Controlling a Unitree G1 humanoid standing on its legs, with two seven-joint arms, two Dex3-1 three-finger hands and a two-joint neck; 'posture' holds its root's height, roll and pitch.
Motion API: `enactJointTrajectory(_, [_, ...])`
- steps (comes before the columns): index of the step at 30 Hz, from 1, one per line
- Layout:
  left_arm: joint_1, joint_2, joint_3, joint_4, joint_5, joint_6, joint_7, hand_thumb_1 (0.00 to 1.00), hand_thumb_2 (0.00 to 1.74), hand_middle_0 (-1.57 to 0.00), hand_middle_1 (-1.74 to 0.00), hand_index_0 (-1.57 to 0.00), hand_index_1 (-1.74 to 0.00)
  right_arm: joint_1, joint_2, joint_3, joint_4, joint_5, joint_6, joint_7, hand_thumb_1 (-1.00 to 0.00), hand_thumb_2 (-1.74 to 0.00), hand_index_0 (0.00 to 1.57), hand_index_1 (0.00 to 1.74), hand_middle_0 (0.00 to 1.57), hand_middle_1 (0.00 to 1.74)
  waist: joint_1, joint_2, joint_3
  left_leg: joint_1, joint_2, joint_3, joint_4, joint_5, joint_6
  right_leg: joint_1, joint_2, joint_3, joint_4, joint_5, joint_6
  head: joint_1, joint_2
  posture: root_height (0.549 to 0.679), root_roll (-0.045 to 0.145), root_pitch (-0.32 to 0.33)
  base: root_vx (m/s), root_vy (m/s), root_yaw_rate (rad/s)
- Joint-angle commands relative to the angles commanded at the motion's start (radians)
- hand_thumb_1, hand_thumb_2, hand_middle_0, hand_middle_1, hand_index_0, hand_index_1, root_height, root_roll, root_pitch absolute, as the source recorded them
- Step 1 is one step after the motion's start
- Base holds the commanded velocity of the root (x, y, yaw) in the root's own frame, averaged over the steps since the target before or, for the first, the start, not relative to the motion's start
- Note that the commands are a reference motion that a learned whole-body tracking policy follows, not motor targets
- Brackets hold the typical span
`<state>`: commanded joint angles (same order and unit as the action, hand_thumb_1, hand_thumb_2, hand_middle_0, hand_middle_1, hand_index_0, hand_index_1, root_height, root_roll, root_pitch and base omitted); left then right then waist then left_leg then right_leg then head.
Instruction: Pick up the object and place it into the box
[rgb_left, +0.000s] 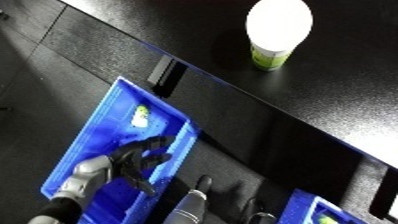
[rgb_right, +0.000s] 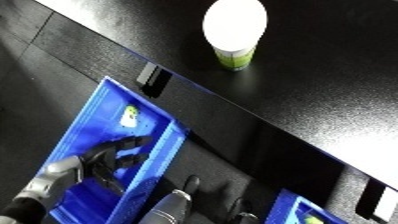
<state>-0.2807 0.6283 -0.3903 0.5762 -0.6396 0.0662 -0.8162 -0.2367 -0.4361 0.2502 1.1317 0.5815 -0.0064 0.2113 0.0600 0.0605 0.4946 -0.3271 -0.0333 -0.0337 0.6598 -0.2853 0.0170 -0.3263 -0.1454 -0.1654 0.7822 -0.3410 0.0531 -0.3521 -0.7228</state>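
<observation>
Object (rgb_left: 140, 116), small, pale and yellow-green, is seen lying inside the blue bin (rgb_left: 89, 131), just beyond the fingertips of the left hand (rgb_left: 135, 159) and apart from them. That hand is held over the bin's inside with its black fingers spread and relaxed, nothing being gripped. To its right, past the bin's wall, a white cup (rgb_left: 277, 31) with a green band is set on the black table (rgb_left: 338, 95), well apart from the hand.

In the left eye view a second blue bin (rgb_left: 313, 210) is shown at the lower right corner, cut off by the edge; in the right eye view about as much of it is shown. The right hand (rgb_right: 190, 184) is seen only as dark fingers against the dark table front, so its state cannot be told. What kind of thing the object is cannot be made out.
</observation>
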Motion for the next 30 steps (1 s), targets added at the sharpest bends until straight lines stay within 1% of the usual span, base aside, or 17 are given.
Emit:
enactJointTrajectory(1, [-0.018, 0.021, -0.019, -0.052, -0.02, 0.027, -0.023, 0.0, 0.0, 0.0, 0.0, 0.0, 0.0, 0.002, -0.003, 0.0, 0.001, 0.008, -0.001, -0.001, 0.0, 0.0, 0.0, 0.0, 0.0, 0.0, 0.002, 0.002, 0.001, -0.001, -0.002, -0.002, 0.0, -0.001, 0.0004, 0.0, -0.0025, -0.002, -0.001, 0.002, 0.0023, 0.016, 0.007, 0.638, 0.039, -0.066, -0.014, -0.009, 0.103])
enactJointTrajectory(2, [-0.018, 0.021, -0.019, -0.052, -0.02, 0.027, -0.023, 0.0, 0.0, 0.0, 0.0, 0.0, 0.0, 0.002, -0.003, 0.0, 0.001, 0.008, -0.001, -0.001, 0.0, 0.0, 0.0, 0.0, 0.0, 0.0, 0.002, 0.002, 0.001, -0.001, -0.002, -0.002, 0.0, -0.001, 0.0004, 0.0, -0.0025, -0.002, -0.001, 0.002, 0.0023, 0.016, 0.007, 0.638, 0.039, -0.066, -0.014, -0.009, 0.103])
enactJointTrajectory(3, [-0.031, 0.069, -0.043, -0.206, -0.08, 0.115, -0.064, 0.0, 0.0, 0.0, 0.0, 0.0, 0.0, 0.003, -0.007, 0.001, 0.004, 0.028, -0.003, -0.001, 0.0, 0.0, 0.0, 0.0, 0.0, 0.0, 0.009, 0.004, 0.004, -0.004, -0.007, -0.006, 0.003, -0.004, 0.0007, 0.002, -0.0073, -0.007, -0.003, 0.007, 0.0061, 0.046, 0.017, 0.638, 0.039, -0.065, -0.007, -0.02, 0.116])
enactJointTrajectory(4, [-0.031, 0.069, -0.043, -0.206, -0.08, 0.115, -0.064, 0.0, 0.0, 0.0, 0.0, 0.0, 0.0, 0.003, -0.007, 0.001, 0.004, 0.028, -0.003, -0.001, 0.0, 0.0, 0.0, 0.0, 0.0, 0.0, 0.009, 0.004, 0.004, -0.004, -0.007, -0.006, 0.003, -0.004, 0.0007, 0.002, -0.0073, -0.007, -0.003, 0.007, 0.0061, 0.046, 0.017, 0.638, 0.039, -0.065, -0.007, -0.02, 0.116])
enactJointTrajectory(5, [-0.041, 0.098, -0.054, -0.349, -0.169, 0.22, -0.126, 0.0, 0.0, 0.0, 0.0, 0.0, 0.0, 0.004, -0.011, 0.001, 0.007, 0.051, -0.003, -0.002, 0.0, 0.0, 0.0, 0.0, 0.0, 0.0, 0.018, 0.006, 0.007, -0.006, -0.012, -0.011, 0.006, -0.007, 0.001, 0.004, -0.0119, -0.013, -0.004, 0.011, 0.0083, 0.079, 0.03, 0.639, 0.038, -0.065, 0.002, -0.039, 0.13])
enactJointTrajectory(6, [-0.038, 0.108, -0.054, -0.42, -0.219, 0.273, -0.155, 0.0, 0.0, 0.0, 0.0, 0.0, 0.0, 0.004, -0.011, 0.001, 0.009, 0.061, -0.002, -0.002, 0.0, 0.0, 0.0, 0.0, 0.0, 0.0, 0.021, 0.006, 0.008, -0.007, -0.014, -0.014, 0.007, -0.008, 0.0012, 0.006, -0.0137, -0.015, -0.005, 0.012, 0.0088, 0.09, 0.035, 0.639, 0.037, -0.065, 0.006, -0.043, 0.128])
enactJointTrajectory(8, [-0.046, 0.104, -0.056, -0.502, -0.31, 0.339, -0.204, 0.0, 0.0, 0.0, 0.0, 0.0, 0.0, 0.002, -0.01, 0.003, 0.015, 0.078, -0.002, -0.001, 0.0, 0.0, 0.0, 0.0, 0.0, 0.0, 0.026, 0.005, 0.008, -0.008, -0.017, -0.018, 0.009, -0.011, 0.002, 0.007, -0.0166, -0.019, -0.005, 0.015, 0.009, 0.114, 0.045, 0.639, 0.036, -0.066, 0.012, -0.052, 0.12])
enactJointTrajectory(9, [-0.052, 0.099, -0.056, -0.53, -0.351, 0.356, -0.213, 0.0, 0.0, 0.0, 0.0, 0.0, 0.0, 0.001, -0.008, 0.005, 0.018, 0.086, -0.003, 0.0, 0.0, 0.0, 0.0, 0.0, 0.0, 0.0, 0.028, 0.003, 0.007, -0.008, -0.018, -0.02, 0.01, -0.012, 0.0023, 0.007, -0.0176, -0.021, -0.004, 0.016, 0.0088, 0.125, 0.049, 0.639, 0.035, -0.066, 0.018, -0.052, 0.102])
enactJointTrajectory(12, [-0.071, 0.071, -0.044, -0.583, -0.464, 0.386, -0.226, 0.0, 0.0, 0.0, 0.0, 0.0, 0.0, 0.0, 0.002, 0.01, 0.03, 0.103, -0.007, 0.003, 0.0, 0.0, 0.0, 0.0, 0.0, 0.0, 0.034, -0.003, 0.003, -0.011, -0.02, -0.024, 0.015, -0.016, 0.0025, 0.005, -0.0187, -0.025, 0.0, 0.016, 0.0064, 0.146, 0.049, 0.639, 0.033, -0.066, 0.025, -0.046, 0.076])
enactJointTrajectory(15, [-0.088, 0.034, -0.02, -0.624, -0.589, 0.399, -0.214, 0.0, 0.0, 0.0, 0.0, 0.0, 0.0, 0.003, 0.012, 0.01, 0.04, 0.108, -0.013, 0.008, 0.0, 0.0, 0.0, 0.0, 0.0, 0.0, 0.037, -0.01, -0.003, -0.011, -0.021, -0.028, 0.014, -0.018, 0.0012, 0.003, -0.0172, -0.025, 0.001, 0.015, 0.0026, 0.152, 0.048, 0.639, 0.032, -0.065, 0.027, -0.032, 0.037])
enactJointTrajectory(17, [-0.097, 0.004, 0.001, -0.646, -0.672, 0.39, -0.183, 0.0, 0.0, 0.0, 0.0, 0.0, 0.0, 0.005, 0.02, 0.006, 0.045, 0.107, -0.016, 0.013, 0.0, 0.0, 0.0, 0.0, 0.0, 0.0, 0.038, -0.016, -0.006, -0.01, -0.022, -0.03, 0.012, -0.018, -0.0003, 0.002, -0.0157, -0.026, 0.001, 0.014, 0.0001, 0.153, 0.049, 0.638, 0.032, -0.064, 0.024, -0.029, 0.015])
enactJointTrajectory(21, [-0.109, -0.063, 0.061, -0.665, -0.822, 0.315, -0.099, 0.0, 0.0, 0.0, 0.0, 0.0, 0.0, 0.015, 0.035, -0.002, 0.053, 0.103, -0.026, 0.023, 0.0, 0.0, 0.0, 0.0, 0.0, 0.0, 0.042, -0.028, -0.01, -0.007, -0.021, -0.032, 0.007, -0.018, -0.0021, 0.0, -0.0131, -0.026, 0.004, 0.011, -0.0042, 0.149, 0.044, 0.638, 0.031, -0.063, 0.021, -0.025, -0.007])
enactJointTrajectory(23, [-0.115, -0.098, 0.112, -0.67, -0.893, 0.248, -0.037, 0.0, 0.0, 0.0, 0.0, 0.0, 0.0, 0.024, 0.044, -0.01, 0.056, 0.095, -0.032, 0.029, 0.0, 0.0, 0.0, 0.0, 0.0, 0.0, 0.044, -0.034, -0.012, -0.005, -0.02, -0.032, 0.005, -0.018, -0.0035, -0.002, -0.0125, -0.027, 0.008, 0.008, -0.0067, 0.144, 0.038, 0.637, 0.031, -0.063, 0.028, -0.016, -0.042])
enactJointTrajectory(25, [-0.117, -0.13, 0.169, -0.671, -0.94, 0.165, 0.04, 0.0, 0.0, 0.0, 0.0, 0.0, 0.0, 0.034, 0.051, -0.016, 0.056, 0.087, -0.036, 0.034, 0.0, 0.0, 0.0, 0.0, 0.0, 0.0, 0.046, -0.039, -0.014, -0.002, -0.018, -0.032, 0.003, -0.017, -0.0054, -0.001, -0.0122, -0.027, 0.01, 0.005, -0.009, 0.144, 0.031, 0.637, 0.031, -0.063, 0.028, -0.009, -0.047])
enactJointTrajectory(28, [-0.116, -0.175, 0.261, -0.662, -0.964, 0.036, 0.146, 0.0, 0.0, 0.0, 0.0, 0.0, 0.0, 0.049, 0.064, -0.027, 0.057, 0.071, -0.04, 0.041, 0.0, 0.0, 0.0, 0.0, 0.0, 0.0, 0.052, -0.045, -0.019, 0.004, -0.018, -0.035, -0.004, -0.014, -0.0071, 0.001, -0.0135, -0.029, 0.013, 0.001, -0.0111, 0.139, 0.027, 0.637, 0.031, -0.064, 0.028, -0.003, -0.017])
enactJointTrajectory(30, [-0.12, -0.201, 0.314, -0.653, -0.964, -0.04, 0.196, 0.0, 0.0, 0.0, 0.0, 0.0, 0.0, 0.055, 0.071, -0.03, 0.06, 0.059, -0.042, 0.049, 0.0, 0.0, 0.0, 0.0, 0.0, 0.0, 0.054, -0.048, -0.021, 0.007, -0.019, -0.036, -0.007, -0.012, -0.0071, 0.001, -0.0147, -0.03, 0.017, -0.002, -0.012, 0.143, 0.027, 0.636, 0.031, -0.066, 0.025, -0.007, -0.003])
